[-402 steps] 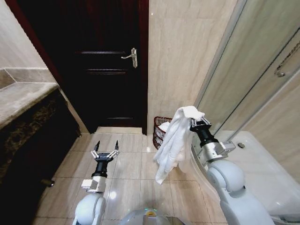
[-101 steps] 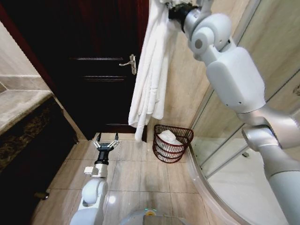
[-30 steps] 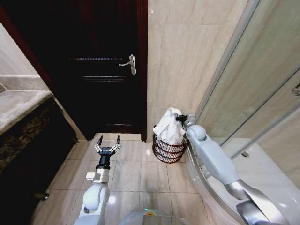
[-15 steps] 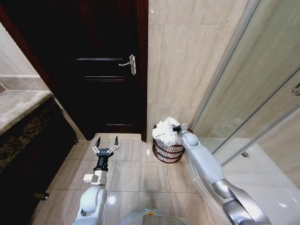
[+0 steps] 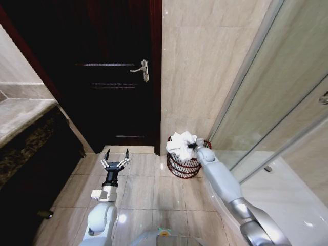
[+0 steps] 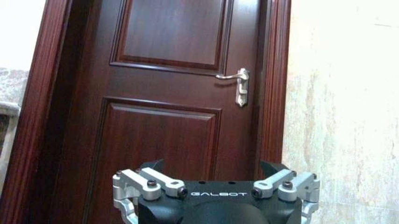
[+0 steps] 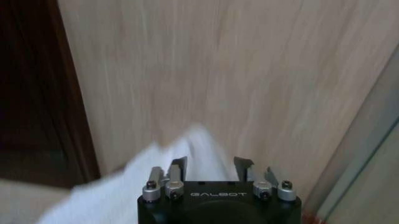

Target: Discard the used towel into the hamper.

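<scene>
On both claw mounts: "GALBOT".

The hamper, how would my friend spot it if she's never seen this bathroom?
Find the dark wooden door, then the tiled wall beside it. At that wall's foot stands the hamper, a round reddish-brown wire basket heaped with a white towel.

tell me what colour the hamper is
Dark reddish-brown wire, best seen in the head view: the hamper with the white towel piled in it.

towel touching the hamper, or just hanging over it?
Touching. Head view: the white towel sits bunched in the hamper, spilling over its rim. The right gripper is at the towel.
</scene>
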You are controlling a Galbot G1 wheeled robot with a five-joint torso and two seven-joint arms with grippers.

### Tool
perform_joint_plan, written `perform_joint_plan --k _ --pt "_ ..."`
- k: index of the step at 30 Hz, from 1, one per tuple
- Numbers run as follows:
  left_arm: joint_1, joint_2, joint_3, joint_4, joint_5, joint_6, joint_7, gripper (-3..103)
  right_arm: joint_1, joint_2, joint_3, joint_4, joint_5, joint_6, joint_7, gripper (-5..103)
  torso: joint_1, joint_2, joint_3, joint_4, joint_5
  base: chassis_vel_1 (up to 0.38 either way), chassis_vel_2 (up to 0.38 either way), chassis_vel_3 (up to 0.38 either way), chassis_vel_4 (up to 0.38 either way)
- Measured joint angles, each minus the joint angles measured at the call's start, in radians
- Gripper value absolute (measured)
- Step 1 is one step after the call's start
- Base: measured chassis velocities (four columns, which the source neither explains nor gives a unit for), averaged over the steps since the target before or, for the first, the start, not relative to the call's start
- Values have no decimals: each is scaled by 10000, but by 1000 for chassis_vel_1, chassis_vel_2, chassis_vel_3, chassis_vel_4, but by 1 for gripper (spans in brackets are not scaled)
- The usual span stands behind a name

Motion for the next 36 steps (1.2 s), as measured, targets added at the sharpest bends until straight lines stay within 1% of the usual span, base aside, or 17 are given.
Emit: perform_joint_plan --k 4,5,6,7,8,9,10,11,13,15,16,19,20,21,24,31,36 --pt "6 -87 98 11 59 -37 -157 100 -599 -621 366 2031 25 227 222 70 0 0 0 0 1 0 0 0 0" --pt "6 -87 98 11 59 -37 -157 100 -599 -621 366 2031 25 227 222 70 0 0 0 0 1 0 0 0 0" --pt "45 -115 126 24 74 -62 -177 100 -953 -836 528 2841 20 520 295 76 -1 1 -2 0 -1 0 0 0 0" --pt "70 -119 139 30 75 -68 -177 100 -1118 -902 592 3137 -29 665 326 81 -1 1 -1 -1 -1 0 0 0 0" --pt "70 -119 139 30 75 -68 -177 100 -1118 -902 592 3137 -29 665 326 81 -1 1 -1 -1 -1 0 0 0 0" --pt "107 -122 153 37 81 -71 -178 100 -1394 -979 661 3547 -166 961 359 86 -1 0 -1 -1 1 0 0 0 0" --pt "121 -123 158 38 88 -72 -177 100 -1545 -1007 691 3735 -252 1120 372 86 -1 0 -1 0 2 0 0 0 0" --pt "166 -125 174 36 118 -63 -175 100 -1923 -1038 773 4218 -513 1499 408 91 -1 -1 -2 -2 0 0 0 0 0" --pt "207 -122 186 29 132 -50 -170 100 -2420 -1034 891 4741 -762 1845 491 99 -18 -36 -20 -2 1 0 0 0 0" --pt "213 -121 184 27 133 -51 -171 100 -2525 -1029 913 4833 -813 1905 514 99 -25 -49 -25 -1 0 0 0 0 0" --pt "236 -119 186 17 134 -54 -171 100 -2898 -976 1012 5126 -1055 2136 591 100 -61 -118 -60 -2 1 0 0 0 0" --pt "244 -122 184 10 133 -62 -170 100 -3153 -912 1093 5278 -1258 2289 647 100 -91 -184 -97 -3 0 0 0 0 0" --pt "259 -123 181 10 128 -72 -170 100 -3438 -803 1184 5394 -1482 2445 712 100 -127 -282 -157 -3 0 0 0 0 0" --pt "259 -123 181 10 128 -72 -170 100 -3438 -803 1184 5394 -1482 2445 712 100 -127 -282 -157 -3 0 0 0 0 0" --pt "294 -121 187 69 123 -155 -160 100 -3872 -574 1258 5560 -1658 2611 993 100 -216 -494 -278 -2 0 0 0 0 0" --pt "346 -110 191 128 111 -226 -142 100 -4212 -376 1328 5565 -1942 2872 1098 100 -311 -744 -436 -2 -1 0 0 0 0" --pt "321 -115 198 196 108 -233 -130 100 -4514 -132 1400 5565 -2246 3085 1243 100 -431 -1040 -611 -2 -1 0 0 0 0"
